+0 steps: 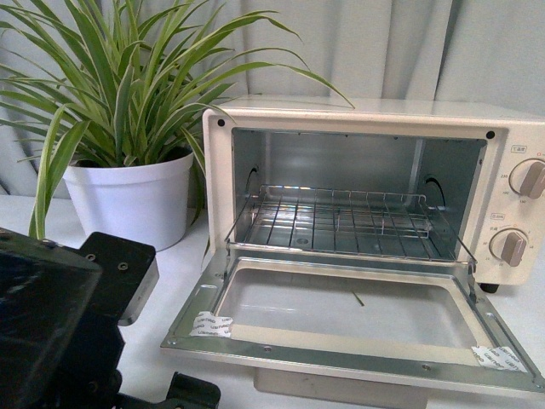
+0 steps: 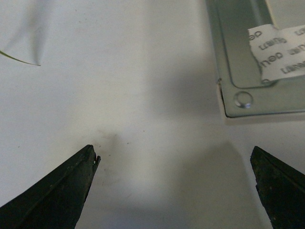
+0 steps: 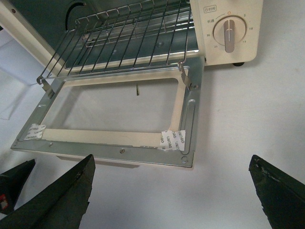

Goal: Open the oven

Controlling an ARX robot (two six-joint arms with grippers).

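The cream-white oven (image 1: 375, 115) stands on the white table with its door (image 1: 349, 311) folded down flat and open. The wire rack (image 1: 341, 221) is slid partly out of the metal interior. Two round knobs (image 1: 530, 181) sit on its right side. The left arm's black body (image 1: 60, 315) shows at the lower left of the front view. My left gripper (image 2: 174, 162) is open and empty over bare table, beside the door's corner (image 2: 248, 95). My right gripper (image 3: 171, 176) is open and empty just before the door's front edge (image 3: 109, 150). The rack (image 3: 119, 43) and one knob (image 3: 229, 32) show beyond it.
A spider plant in a white pot (image 1: 132, 200) stands left of the oven, its leaves reaching over the oven's top. A pale curtain hangs behind. White tape tabs (image 1: 211, 325) stick to the door's two front corners.
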